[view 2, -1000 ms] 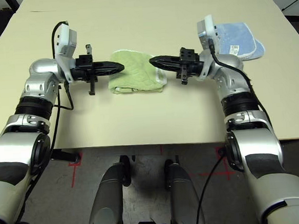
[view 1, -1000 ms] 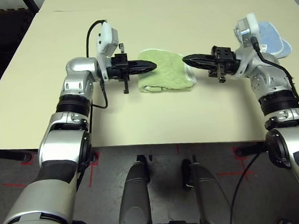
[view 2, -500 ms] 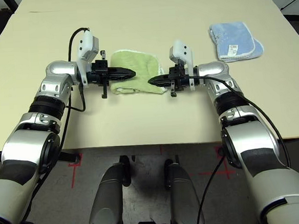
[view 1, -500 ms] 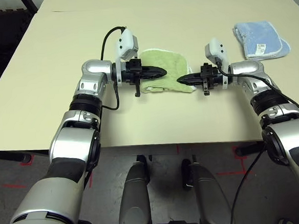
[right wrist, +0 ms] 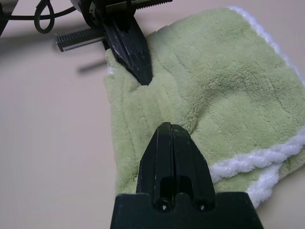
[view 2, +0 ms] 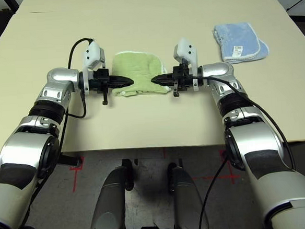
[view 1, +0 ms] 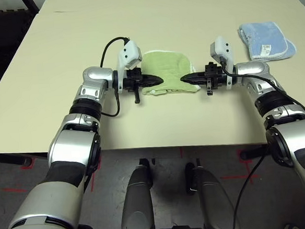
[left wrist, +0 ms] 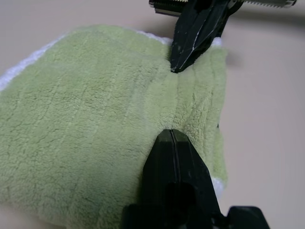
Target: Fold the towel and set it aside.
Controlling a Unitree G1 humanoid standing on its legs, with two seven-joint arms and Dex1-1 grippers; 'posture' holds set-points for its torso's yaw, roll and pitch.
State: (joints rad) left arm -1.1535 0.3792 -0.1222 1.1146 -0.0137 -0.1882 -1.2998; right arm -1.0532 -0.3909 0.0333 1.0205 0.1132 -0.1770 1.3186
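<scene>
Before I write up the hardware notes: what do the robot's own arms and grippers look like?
Both arms are silver metal segments joined by black ribbed joints. Each ends in a black left gripper or right gripper with two slim, pointed fingers and a toothed metal rail. A white camera box sits on each wrist, with a black cable looping back to the forearm.

no readable text, blue cloth's [view 1: 266,40] tag illegible

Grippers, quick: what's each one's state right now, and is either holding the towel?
Left gripper: shut, holding nothing, tip over the towel.
Right gripper: shut, holding nothing, tip over the towel's right side.
</scene>
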